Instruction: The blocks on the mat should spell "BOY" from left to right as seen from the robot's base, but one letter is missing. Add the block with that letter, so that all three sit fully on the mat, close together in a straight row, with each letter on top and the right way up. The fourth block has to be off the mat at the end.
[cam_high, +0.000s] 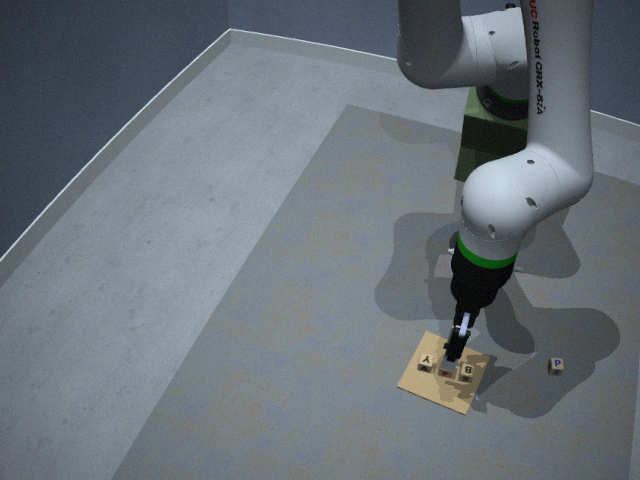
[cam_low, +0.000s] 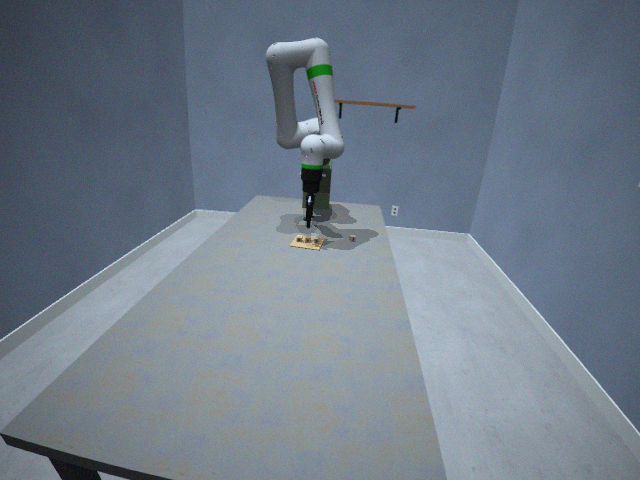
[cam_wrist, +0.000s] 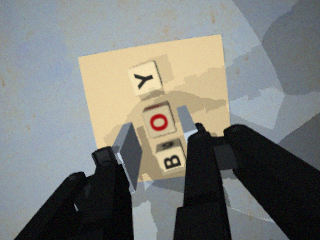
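Observation:
Three letter blocks stand in a close row on the tan mat (cam_high: 442, 377): Y (cam_high: 425, 361), O (cam_high: 446, 369) and B (cam_high: 467, 370). In the wrist view the row shows as Y (cam_wrist: 146, 80), O (cam_wrist: 159, 122) and B (cam_wrist: 172, 156) on the mat (cam_wrist: 156, 100), each letter on top. My gripper (cam_wrist: 158, 130) hangs just above the O block, its fingers open with a gap on each side of the block. It holds nothing. In the top view the gripper (cam_high: 450, 361) hides part of the O block. The P block (cam_high: 555, 365) sits off the mat, to its right.
The robot's green base (cam_high: 491, 139) stands behind the mat. A wall shelf (cam_low: 374, 104) hangs far behind.

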